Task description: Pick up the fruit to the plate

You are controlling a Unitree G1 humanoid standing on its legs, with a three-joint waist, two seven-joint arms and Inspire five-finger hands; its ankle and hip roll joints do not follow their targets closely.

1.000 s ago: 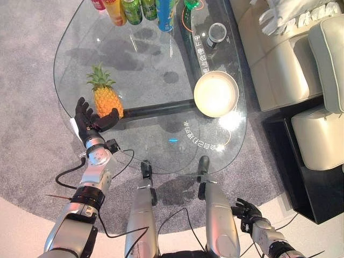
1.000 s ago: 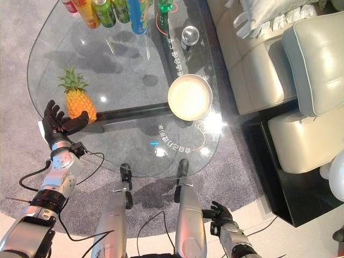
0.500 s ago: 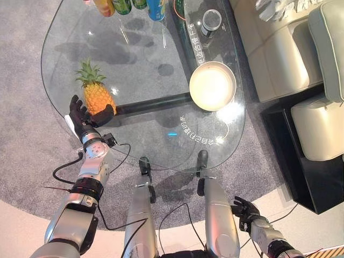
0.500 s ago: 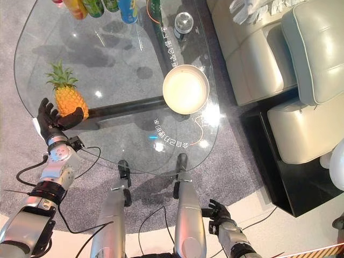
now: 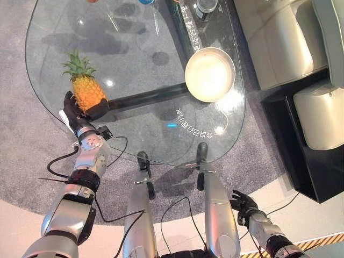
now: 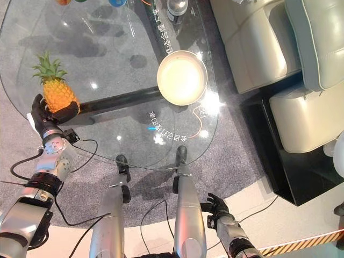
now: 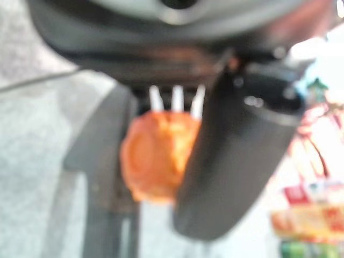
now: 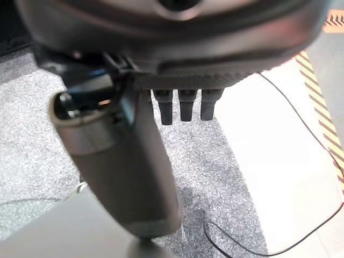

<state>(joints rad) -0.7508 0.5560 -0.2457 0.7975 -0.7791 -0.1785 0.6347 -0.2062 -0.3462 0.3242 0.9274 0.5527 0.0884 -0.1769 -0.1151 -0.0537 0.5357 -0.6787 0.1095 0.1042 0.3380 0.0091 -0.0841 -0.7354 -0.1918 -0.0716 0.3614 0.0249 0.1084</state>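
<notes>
A pineapple (image 5: 86,92) stands upright on the glass table (image 5: 145,134), near its left edge. My left hand (image 5: 74,114) is at the fruit's base, with its fingers along the fruit's left side and its thumb (image 5: 98,110) curled across the front. In the left wrist view the orange pineapple (image 7: 156,158) sits between thumb and fingers. The cream plate (image 5: 210,75) lies empty on the table's right side, well away from the fruit. My right hand (image 5: 244,203) hangs low over the carpet with relaxed fingers and holds nothing.
A silver can (image 5: 206,6) stands at the table's far edge, beyond the plate. A dark bar (image 5: 145,98) runs under the glass from the pineapple to the plate. A cream sofa (image 5: 279,37) and a black side table (image 5: 309,161) stand to the right.
The camera has shifted, so the whole scene sits differently. My left hand, already at the pineapple's base before, has moved lower with its fingers still spread.
</notes>
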